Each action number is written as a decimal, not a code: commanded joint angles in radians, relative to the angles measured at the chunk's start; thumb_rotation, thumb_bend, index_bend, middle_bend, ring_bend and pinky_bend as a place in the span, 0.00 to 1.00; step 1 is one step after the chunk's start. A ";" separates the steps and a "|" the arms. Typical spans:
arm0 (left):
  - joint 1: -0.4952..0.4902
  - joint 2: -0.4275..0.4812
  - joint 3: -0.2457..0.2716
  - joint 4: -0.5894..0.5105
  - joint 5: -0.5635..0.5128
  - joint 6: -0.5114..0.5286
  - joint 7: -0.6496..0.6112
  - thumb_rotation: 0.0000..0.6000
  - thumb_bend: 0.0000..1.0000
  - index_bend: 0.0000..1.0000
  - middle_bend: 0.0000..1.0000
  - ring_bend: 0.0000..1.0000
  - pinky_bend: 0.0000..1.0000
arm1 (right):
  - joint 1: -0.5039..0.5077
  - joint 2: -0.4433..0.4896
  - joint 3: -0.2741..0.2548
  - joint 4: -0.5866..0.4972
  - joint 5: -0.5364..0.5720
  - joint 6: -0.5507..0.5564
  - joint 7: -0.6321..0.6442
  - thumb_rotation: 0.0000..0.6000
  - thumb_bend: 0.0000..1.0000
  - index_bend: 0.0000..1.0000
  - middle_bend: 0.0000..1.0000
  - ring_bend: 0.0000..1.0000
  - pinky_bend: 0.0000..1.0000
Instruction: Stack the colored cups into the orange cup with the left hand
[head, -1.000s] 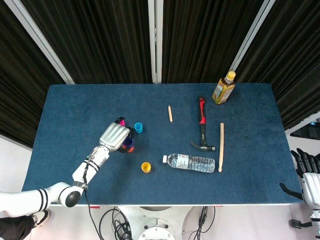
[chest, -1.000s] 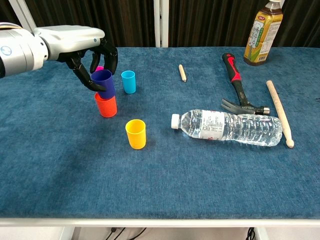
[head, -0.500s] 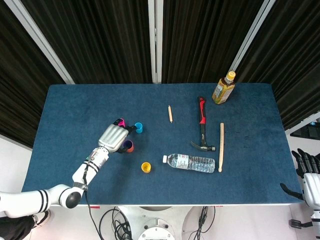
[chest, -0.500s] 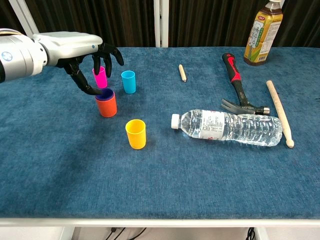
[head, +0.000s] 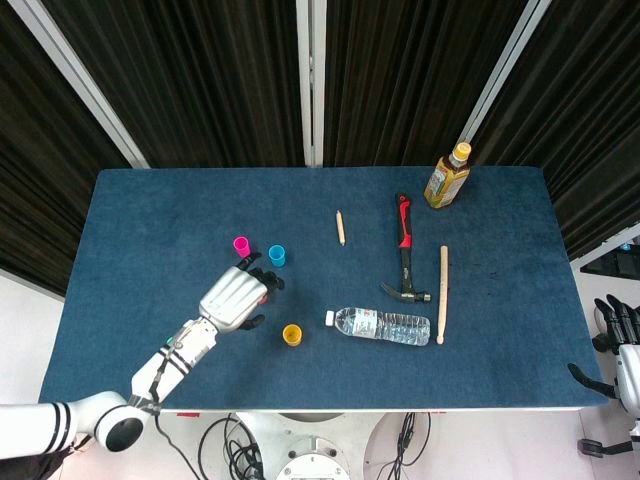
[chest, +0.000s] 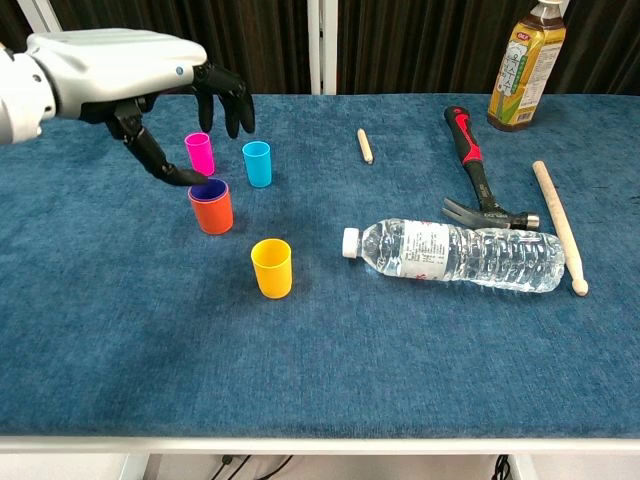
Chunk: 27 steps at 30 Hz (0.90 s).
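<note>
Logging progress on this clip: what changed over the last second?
The left hand let go of the blue cup, now nested in the orange cup, and lifted away open. Pink cup, cyan cup and yellow cup stayed put.

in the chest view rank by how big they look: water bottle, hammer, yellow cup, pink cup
1. water bottle, the longest and bulkiest
2. hammer, a little shorter and much thinner, though it lies farther back, so nearness may favour the bottle
3. yellow cup
4. pink cup, smaller-looking, but it stands farther from the camera, so the two cups may match
</note>
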 joint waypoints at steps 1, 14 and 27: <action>0.032 -0.014 0.048 -0.039 0.109 0.040 -0.005 1.00 0.23 0.33 0.34 0.34 0.12 | 0.001 0.001 -0.005 0.000 -0.008 -0.001 -0.002 1.00 0.11 0.00 0.00 0.00 0.00; 0.072 -0.185 0.091 0.150 0.264 0.082 -0.024 1.00 0.23 0.31 0.32 0.32 0.12 | -0.004 -0.004 -0.018 0.012 -0.021 -0.002 0.010 1.00 0.12 0.00 0.00 0.00 0.00; 0.071 -0.242 0.079 0.238 0.235 0.013 -0.054 1.00 0.23 0.29 0.31 0.30 0.12 | -0.008 -0.008 -0.022 0.028 -0.020 -0.006 0.023 1.00 0.12 0.00 0.00 0.00 0.00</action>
